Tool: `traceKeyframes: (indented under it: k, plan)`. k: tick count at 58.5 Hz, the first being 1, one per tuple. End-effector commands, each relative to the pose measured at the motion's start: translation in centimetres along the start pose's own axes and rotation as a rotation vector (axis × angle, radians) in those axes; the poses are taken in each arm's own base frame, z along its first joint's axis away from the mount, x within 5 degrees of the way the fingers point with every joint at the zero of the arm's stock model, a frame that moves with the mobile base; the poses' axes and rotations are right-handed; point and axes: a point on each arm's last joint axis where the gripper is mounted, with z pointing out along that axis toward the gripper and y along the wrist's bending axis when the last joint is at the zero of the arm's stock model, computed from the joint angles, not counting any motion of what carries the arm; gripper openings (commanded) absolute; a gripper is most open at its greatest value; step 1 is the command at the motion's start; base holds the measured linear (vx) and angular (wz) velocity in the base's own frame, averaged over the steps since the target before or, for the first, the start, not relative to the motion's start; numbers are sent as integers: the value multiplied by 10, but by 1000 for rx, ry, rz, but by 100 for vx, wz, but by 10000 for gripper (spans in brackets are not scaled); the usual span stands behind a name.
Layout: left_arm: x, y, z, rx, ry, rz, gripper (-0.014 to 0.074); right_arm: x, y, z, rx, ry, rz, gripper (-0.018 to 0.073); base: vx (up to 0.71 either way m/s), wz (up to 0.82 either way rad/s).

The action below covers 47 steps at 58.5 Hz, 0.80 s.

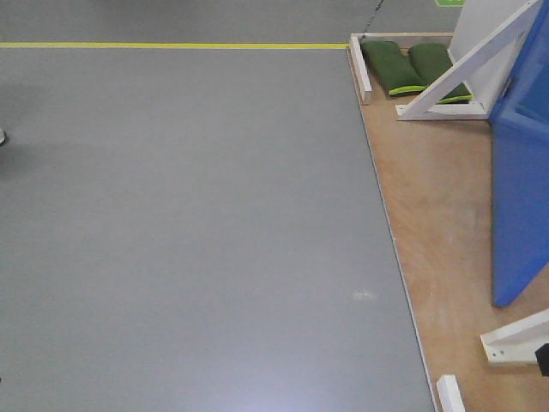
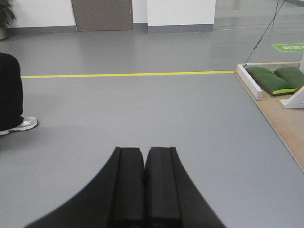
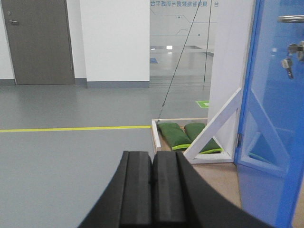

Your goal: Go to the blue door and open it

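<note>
ROBOT NEARS DOOR: The tall, glossy bright-blue door panel (image 3: 278, 118) stands upright on a plywood platform (image 1: 437, 215), ahead and to the right of the black right gripper (image 3: 152, 159), whose jaws are pressed together on nothing. Its silver lever handle (image 3: 290, 19) sits high, up and right of that claw. The black left gripper (image 2: 144, 154), likewise closed and empty, faces grey floor (image 2: 142, 109); the right arm looks nearer.
</note>
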Motion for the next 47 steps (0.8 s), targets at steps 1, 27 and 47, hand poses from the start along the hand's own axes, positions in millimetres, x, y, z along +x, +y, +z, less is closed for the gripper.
traceKeyframes:
  k: [1, 27, 47]
  plan:
    - [-17, 0, -4, 2, -124, -10, 73, -7, 0, -1, 4, -89, -9, 12, 53, -4]
    - [-17, 0, -4, 2, -124, -10, 73, -7, 0, -1, 1, -89, -9, 12, 49, -6]
    - [-17, 0, -4, 2, -124, -10, 73, -7, 0, -1, 1, -89, -9, 12, 34, -6]
